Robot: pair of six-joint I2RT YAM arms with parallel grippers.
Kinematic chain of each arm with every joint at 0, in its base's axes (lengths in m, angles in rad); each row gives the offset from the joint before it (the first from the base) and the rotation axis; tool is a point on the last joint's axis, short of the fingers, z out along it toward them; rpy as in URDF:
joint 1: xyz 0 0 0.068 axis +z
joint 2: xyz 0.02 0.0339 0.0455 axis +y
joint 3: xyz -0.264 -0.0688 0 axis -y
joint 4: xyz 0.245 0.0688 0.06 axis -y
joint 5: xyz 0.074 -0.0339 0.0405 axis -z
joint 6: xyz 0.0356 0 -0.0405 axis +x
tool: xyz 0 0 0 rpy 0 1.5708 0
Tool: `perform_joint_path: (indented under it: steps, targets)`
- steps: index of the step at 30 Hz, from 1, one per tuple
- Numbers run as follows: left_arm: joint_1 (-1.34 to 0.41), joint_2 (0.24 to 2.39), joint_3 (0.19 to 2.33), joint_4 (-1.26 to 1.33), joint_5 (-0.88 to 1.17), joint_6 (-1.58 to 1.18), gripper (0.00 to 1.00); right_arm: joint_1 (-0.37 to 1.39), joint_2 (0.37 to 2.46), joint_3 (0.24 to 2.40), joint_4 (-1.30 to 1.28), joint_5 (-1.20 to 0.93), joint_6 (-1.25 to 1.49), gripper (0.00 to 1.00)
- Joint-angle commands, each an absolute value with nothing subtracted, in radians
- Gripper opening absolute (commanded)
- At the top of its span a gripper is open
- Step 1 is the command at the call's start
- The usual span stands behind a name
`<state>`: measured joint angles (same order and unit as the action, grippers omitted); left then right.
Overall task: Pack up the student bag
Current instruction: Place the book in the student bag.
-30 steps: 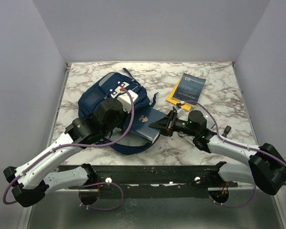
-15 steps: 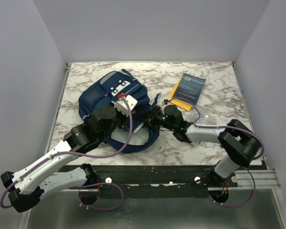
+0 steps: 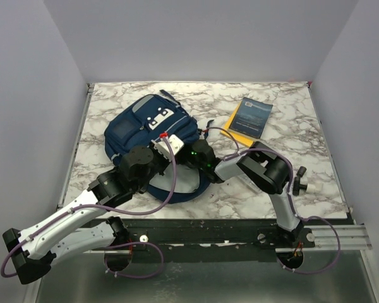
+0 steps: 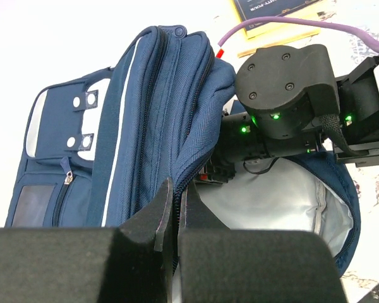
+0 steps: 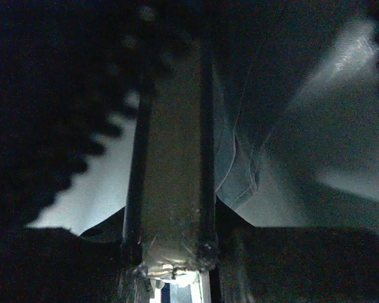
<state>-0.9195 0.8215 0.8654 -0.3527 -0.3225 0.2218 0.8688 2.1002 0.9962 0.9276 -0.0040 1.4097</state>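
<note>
The navy student bag [image 3: 142, 120] lies at the left middle of the table, its main compartment open toward me. My left gripper [image 4: 175, 197] is shut on the zipper edge of the opening and holds it up; the pale grey lining [image 4: 271, 205] shows beneath. In the top view the left gripper [image 3: 170, 158] sits at the bag's near side. My right gripper [image 3: 194, 156] reaches into the opening, its tips hidden inside. In the right wrist view it [image 5: 174, 255] is shut on a thin dark book [image 5: 174, 158], seen edge-on in the dim interior.
A dark blue booklet [image 3: 252, 115] lies on a yellow sheet [image 3: 230, 133] at the back right of the marble table [image 3: 303, 126]. The right arm's elbow [image 3: 271, 167] rests just right of the bag. Walls enclose the table on three sides.
The right gripper has carried the dark book left, from beside the bag into its open compartment. The left gripper has kept hold of the opening, shifting slightly right.
</note>
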Motion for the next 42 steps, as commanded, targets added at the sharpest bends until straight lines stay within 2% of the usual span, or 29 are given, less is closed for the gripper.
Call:
perform_joint_path:
  steps: [1, 4, 5, 6, 7, 8, 11, 14, 16, 19, 21, 25, 28, 31, 37, 42]
  targets:
    - [-0.922, 0.761, 0.832, -0.190, -0.326, 0.259, 0.00, 0.882, 2.142, 1.093, 1.087, 0.053, 1.355, 0.17]
    - [-0.922, 0.759, 0.830, -0.187, -0.344, 0.267, 0.00, 0.879, 2.145, 1.104, 1.029, 0.051, 1.342, 0.29]
    - [-0.922, 0.759, 0.830, -0.187, -0.346, 0.265, 0.00, 0.879, 2.136, 1.095, 1.009, 0.055, 1.339, 0.43]
    - [-0.922, 0.757, 0.827, -0.185, -0.345, 0.264, 0.00, 0.879, 2.118, 1.083, 0.970, 0.062, 1.339, 0.66]
    - [-0.922, 0.756, 0.825, -0.184, -0.346, 0.264, 0.00, 0.879, 2.101, 1.076, 0.941, 0.057, 1.343, 0.80]
    - [-0.922, 0.756, 0.823, -0.182, -0.348, 0.264, 0.00, 0.879, 2.085, 1.059, 0.921, 0.052, 1.348, 0.84]
    - [-0.922, 0.764, 0.828, -0.183, -0.350, 0.264, 0.00, 0.880, 2.029, 0.988, 0.901, 0.045, 1.349, 0.84]
    - [-0.922, 0.761, 0.824, -0.183, -0.341, 0.257, 0.00, 0.881, 1.989, 0.919, 0.896, 0.018, 1.385, 0.96]
    - [-0.922, 0.765, 0.824, -0.182, -0.344, 0.258, 0.00, 0.886, 1.947, 0.858, 0.903, 0.029, 1.402, 0.96]
    - [-0.922, 0.776, 0.835, -0.193, -0.348, 0.257, 0.00, 0.894, 1.936, 0.813, 0.937, 0.030, 1.412, 0.89]
    - [-0.922, 0.775, 0.828, -0.191, -0.350, 0.253, 0.00, 0.895, 1.946, 0.827, 0.920, 0.032, 1.416, 0.88]
    - [-0.922, 0.789, 0.836, -0.199, -0.356, 0.250, 0.00, 0.895, 1.996, 0.913, 0.939, 0.017, 1.316, 0.74]
    - [-0.922, 0.784, 0.827, -0.199, -0.357, 0.238, 0.00, 0.891, 1.998, 0.973, 0.868, -0.016, 1.248, 0.72]
    - [-0.922, 0.787, 0.831, -0.204, -0.366, 0.245, 0.00, 0.894, 1.927, 0.904, 0.831, -0.055, 1.212, 0.75]
    - [-0.922, 0.801, 0.835, -0.214, -0.398, 0.250, 0.00, 0.894, 1.653, 0.716, 0.570, -0.082, 1.030, 0.92]
    - [-0.922, 0.821, 0.837, -0.228, -0.424, 0.253, 0.00, 0.893, 1.395, 0.601, 0.311, -0.045, 0.886, 0.94]
